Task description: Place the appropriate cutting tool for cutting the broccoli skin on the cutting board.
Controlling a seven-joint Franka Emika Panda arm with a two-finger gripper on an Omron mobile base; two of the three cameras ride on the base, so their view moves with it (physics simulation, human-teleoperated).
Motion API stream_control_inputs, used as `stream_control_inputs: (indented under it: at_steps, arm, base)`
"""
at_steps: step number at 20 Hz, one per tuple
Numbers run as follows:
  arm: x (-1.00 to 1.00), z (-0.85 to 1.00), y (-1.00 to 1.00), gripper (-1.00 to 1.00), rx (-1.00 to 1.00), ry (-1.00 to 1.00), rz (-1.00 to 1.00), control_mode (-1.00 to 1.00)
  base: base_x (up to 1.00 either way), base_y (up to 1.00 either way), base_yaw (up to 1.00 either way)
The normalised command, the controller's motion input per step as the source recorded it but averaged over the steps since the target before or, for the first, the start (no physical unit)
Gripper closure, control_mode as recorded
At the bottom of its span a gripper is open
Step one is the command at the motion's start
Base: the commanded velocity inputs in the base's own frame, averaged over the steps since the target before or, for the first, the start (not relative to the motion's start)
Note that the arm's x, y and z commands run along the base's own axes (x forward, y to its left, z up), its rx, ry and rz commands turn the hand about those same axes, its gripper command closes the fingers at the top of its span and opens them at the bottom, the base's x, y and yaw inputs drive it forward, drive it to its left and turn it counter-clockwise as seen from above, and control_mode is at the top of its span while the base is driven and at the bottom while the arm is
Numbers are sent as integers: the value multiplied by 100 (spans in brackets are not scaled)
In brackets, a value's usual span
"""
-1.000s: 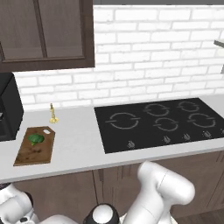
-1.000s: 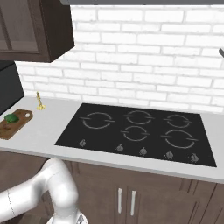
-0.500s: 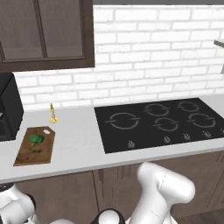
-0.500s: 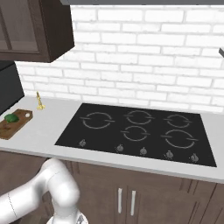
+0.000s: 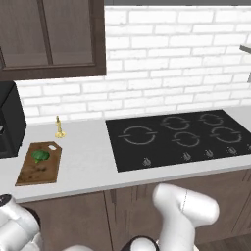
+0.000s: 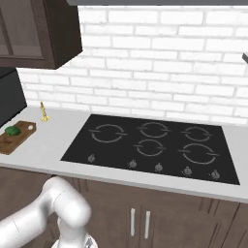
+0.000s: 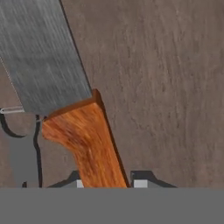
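In the hand view the cutting tool lies on a brown wooden surface, with its orange handle toward me and a broad grey blade beyond it. My gripper is shut on the end of the handle, with one of its fingertips pressed to each side. The dark cutting board lies at the left end of the counter. The green broccoli sits on it.
A grey metal tool lies just left of the knife handle. A black cooktop takes up the counter's right half. A small brass stand is by the wall, and a black appliance is at the far left.
The arm's dark joint at the bottom of the left base view has drifted slightly right and down. The board, broccoli and counter things have not moved.
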Motion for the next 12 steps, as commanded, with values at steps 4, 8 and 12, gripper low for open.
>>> stream_control_inputs:
  at_steps: [4, 8, 12]
  arm:
    - [0, 95, -29, 100, 9, -13, -29, -100]
    - [0, 75, -33, 100, 12, -11, -36, -100]
    - [9, 67, -39, 100, 13, -7, -39, -100]
  base:
    - [0, 0, 0]
    - [0, 0, 0]
    - [0, 0, 0]
